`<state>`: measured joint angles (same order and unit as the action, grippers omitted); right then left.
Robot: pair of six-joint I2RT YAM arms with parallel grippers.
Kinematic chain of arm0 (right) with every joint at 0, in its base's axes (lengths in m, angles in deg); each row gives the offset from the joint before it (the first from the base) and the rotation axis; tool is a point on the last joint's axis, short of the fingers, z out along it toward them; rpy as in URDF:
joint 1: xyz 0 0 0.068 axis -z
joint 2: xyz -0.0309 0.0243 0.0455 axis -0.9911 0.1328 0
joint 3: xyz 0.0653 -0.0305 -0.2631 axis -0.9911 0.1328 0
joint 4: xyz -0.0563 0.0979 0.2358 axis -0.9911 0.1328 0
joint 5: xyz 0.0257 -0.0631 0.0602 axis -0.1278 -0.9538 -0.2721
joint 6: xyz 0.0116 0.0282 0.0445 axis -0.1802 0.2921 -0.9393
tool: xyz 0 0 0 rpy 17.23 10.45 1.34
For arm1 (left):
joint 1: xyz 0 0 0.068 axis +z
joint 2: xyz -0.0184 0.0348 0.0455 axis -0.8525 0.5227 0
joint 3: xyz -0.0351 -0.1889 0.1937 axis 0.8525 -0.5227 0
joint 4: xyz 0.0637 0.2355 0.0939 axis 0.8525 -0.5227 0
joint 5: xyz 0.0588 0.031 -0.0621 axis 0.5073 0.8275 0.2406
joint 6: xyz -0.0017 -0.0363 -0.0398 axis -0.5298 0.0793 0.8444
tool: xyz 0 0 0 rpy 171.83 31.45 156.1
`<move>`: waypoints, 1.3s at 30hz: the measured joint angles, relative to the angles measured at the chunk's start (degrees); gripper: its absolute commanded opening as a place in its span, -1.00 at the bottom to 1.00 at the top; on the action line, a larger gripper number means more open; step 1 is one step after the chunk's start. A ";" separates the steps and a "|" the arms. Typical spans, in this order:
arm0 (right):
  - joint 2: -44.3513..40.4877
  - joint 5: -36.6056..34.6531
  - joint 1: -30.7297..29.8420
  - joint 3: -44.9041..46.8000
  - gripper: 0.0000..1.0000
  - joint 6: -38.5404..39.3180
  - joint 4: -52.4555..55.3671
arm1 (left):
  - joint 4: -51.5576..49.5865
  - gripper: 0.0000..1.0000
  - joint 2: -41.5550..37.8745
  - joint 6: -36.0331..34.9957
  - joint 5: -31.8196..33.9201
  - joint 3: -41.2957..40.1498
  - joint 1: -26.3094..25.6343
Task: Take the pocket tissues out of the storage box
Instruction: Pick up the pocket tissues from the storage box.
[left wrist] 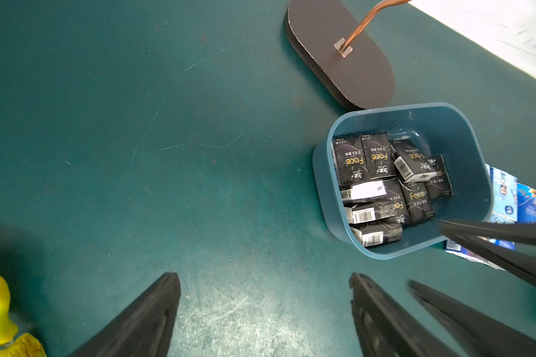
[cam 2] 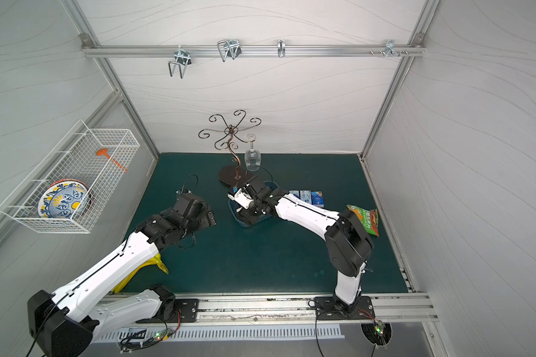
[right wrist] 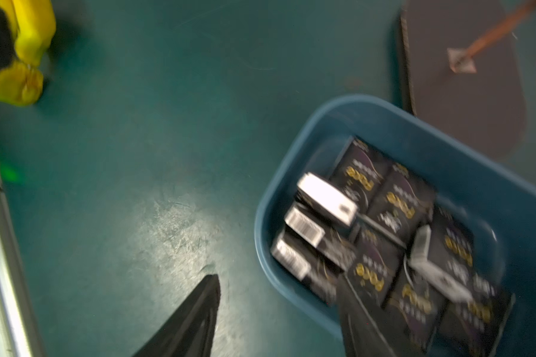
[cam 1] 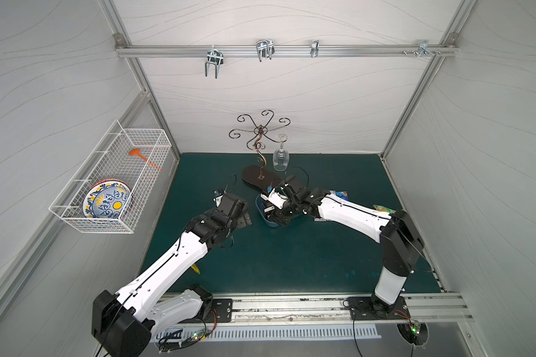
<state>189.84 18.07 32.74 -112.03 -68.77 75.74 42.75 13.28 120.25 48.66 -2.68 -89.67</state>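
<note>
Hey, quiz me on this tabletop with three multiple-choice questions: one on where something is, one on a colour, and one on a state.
1. Where do the blue-and-white tissue packs lie?
A) on the mat beside the storage box
B) inside the storage box
C) in the wire basket

2. What colour are most packs inside the storage box?
A) red
B) black
C) yellow

3. The left gripper is:
A) shut on a pack
B) shut on the glass
C) open and empty

Answers:
1 A: they sit on the mat outside the box wall.
2 B: the left wrist view shows black wrappers with lettering.
3 C: its fingers stand wide apart with only mat between them.
</note>
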 measured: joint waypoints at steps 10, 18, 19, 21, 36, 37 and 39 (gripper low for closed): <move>7.37 2.01 0.94 -7.13 0.37 12.87 1.75 | -2.27 0.80 -1.92 0.11 0.00 0.00 0.00; 13.66 2.82 1.81 -12.70 0.39 16.48 3.43 | -2.51 0.81 -2.01 0.04 0.20 0.00 0.00; 14.38 2.69 2.03 -13.33 0.38 16.87 3.58 | -2.56 0.81 -2.08 -0.02 0.24 0.00 0.00; 15.56 2.60 2.49 -14.36 0.39 17.31 3.67 | -2.58 0.81 -2.32 -0.15 0.37 0.00 0.00; 19.19 5.92 4.37 -17.51 -0.36 20.04 6.62 | -2.62 0.81 -2.60 -0.39 0.76 0.00 0.13; 19.17 6.23 4.44 -17.51 -0.41 20.35 6.60 | -2.62 0.81 -2.60 -0.39 0.76 0.00 0.13; 19.06 6.91 4.66 -17.16 -0.49 20.26 6.49 | -2.62 0.81 -2.60 -0.39 0.74 0.00 0.13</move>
<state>208.90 24.98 37.40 -129.19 -48.51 82.23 40.12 10.68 119.86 49.40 -2.68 -89.54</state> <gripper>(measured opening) 0.284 0.906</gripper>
